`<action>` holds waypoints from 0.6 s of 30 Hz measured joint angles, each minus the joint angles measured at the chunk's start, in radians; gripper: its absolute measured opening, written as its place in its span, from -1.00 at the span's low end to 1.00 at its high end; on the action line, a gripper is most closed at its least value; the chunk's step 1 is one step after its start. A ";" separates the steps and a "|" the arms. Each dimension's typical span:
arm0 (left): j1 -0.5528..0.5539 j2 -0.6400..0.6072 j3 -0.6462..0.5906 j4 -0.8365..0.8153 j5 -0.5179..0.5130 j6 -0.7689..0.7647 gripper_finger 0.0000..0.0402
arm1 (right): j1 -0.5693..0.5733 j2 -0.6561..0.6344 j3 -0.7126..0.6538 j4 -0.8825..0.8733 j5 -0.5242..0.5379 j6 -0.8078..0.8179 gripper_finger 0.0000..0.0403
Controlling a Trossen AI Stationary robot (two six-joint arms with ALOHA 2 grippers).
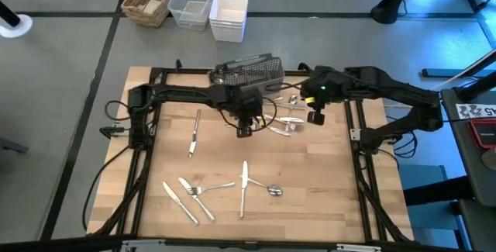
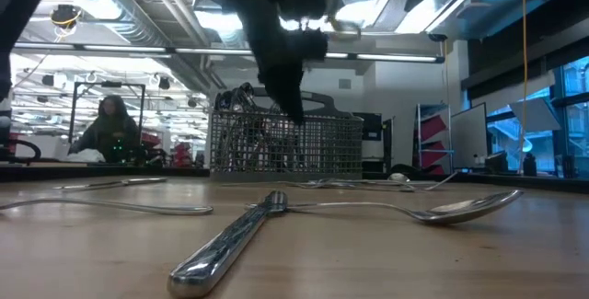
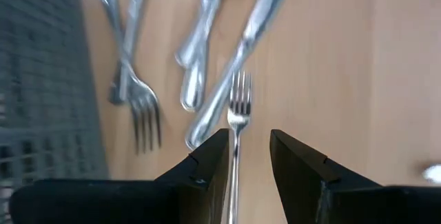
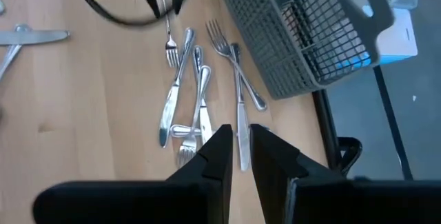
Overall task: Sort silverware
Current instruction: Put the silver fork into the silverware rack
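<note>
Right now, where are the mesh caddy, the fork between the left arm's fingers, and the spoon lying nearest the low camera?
caddy (image 4: pixel 303 38): right wrist view, mesh side wall.
fork (image 3: pixel 238 103): left wrist view, its tines.
spoon (image 2: pixel 469 209): low view, its bowl.

the pale wooden table top (image 1: pixel 325 174) looks smooth and matt, with faint grain. the thin silver-coloured metal forks, spoons and knives (image 4: pixel 180 103) are polished and glossy. the grey plastic mesh caddy (image 4: pixel 303 31) is dull. the dark gripper fingers (image 3: pixel 207 165) look like matt plastic.
</note>
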 joint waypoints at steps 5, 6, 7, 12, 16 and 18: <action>0.010 0.091 0.000 -0.007 0.000 0.007 -0.50 | 0.000 -0.022 0.000 -0.001 0.000 0.000 -0.74; 0.011 0.106 0.000 -0.006 0.000 0.010 -0.50 | 0.000 -0.023 0.000 -0.005 0.000 0.000 -0.74; 0.014 0.119 0.000 -0.007 0.000 0.013 -0.50 | 0.000 -0.023 0.000 -0.008 0.000 0.000 -0.74; 0.016 0.163 0.000 -0.003 0.000 0.016 -0.50 | 0.000 -0.024 0.000 -0.022 -0.001 0.000 -0.74; 0.015 0.179 0.000 0.002 0.000 0.018 -0.50 | 0.000 -0.024 0.000 -0.023 -0.001 0.000 -0.74; 0.015 0.191 0.000 0.009 0.001 0.030 -0.50 | 0.000 -0.024 0.000 -0.024 -0.002 0.000 -0.74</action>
